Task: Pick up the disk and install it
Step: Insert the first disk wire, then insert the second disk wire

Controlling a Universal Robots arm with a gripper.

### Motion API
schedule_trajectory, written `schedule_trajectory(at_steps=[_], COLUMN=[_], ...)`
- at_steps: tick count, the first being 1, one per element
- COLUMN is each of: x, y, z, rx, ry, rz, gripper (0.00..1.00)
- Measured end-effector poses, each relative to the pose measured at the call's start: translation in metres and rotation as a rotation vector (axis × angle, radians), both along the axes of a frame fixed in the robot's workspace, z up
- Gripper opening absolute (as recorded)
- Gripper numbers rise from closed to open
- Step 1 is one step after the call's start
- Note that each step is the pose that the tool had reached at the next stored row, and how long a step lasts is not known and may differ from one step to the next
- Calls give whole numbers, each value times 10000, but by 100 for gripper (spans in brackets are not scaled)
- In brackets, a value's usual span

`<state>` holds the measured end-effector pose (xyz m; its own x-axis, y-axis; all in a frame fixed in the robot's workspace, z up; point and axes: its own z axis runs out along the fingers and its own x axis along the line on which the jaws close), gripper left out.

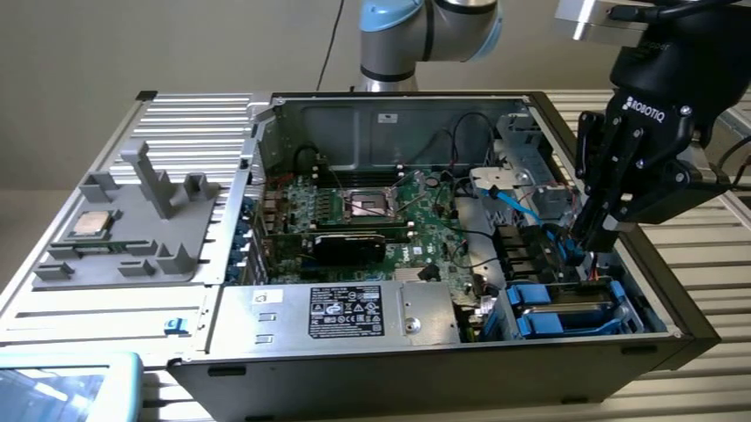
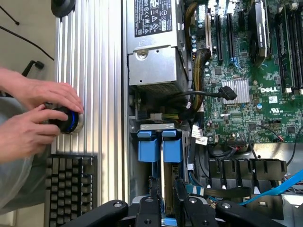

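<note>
The claw (image 2: 165,201) is above the drive bay, part open; not holding a disk.

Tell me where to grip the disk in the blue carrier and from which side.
Grip the disk by its two broad flat faces, coming straight down through the open case. It stands on edge, thin edge up, so the jaws can straddle that edge.

Blue-framed disk (image 2: 166,182) edge-up in bay
</note>
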<state>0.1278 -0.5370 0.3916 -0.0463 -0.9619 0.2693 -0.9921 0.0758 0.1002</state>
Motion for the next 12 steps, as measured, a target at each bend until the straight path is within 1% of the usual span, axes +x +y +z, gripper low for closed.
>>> schedule_trajectory(at_steps=[2,5,6,7,10,11,12], x=[-11,-114,-135,-136,-135,-132,-126], y=[1,-1,-2,-12,-55,-68,-76], z=[-2,-9,-13,-16,-20,-24,-32], rx=[0,4,19,112,663,791,837], ry=[-2,-62,-73,-74,-69,-54,-31], rz=[0,1,-1,-1,-3,-2,-4], gripper=[25,25,25,25,25,25,25])
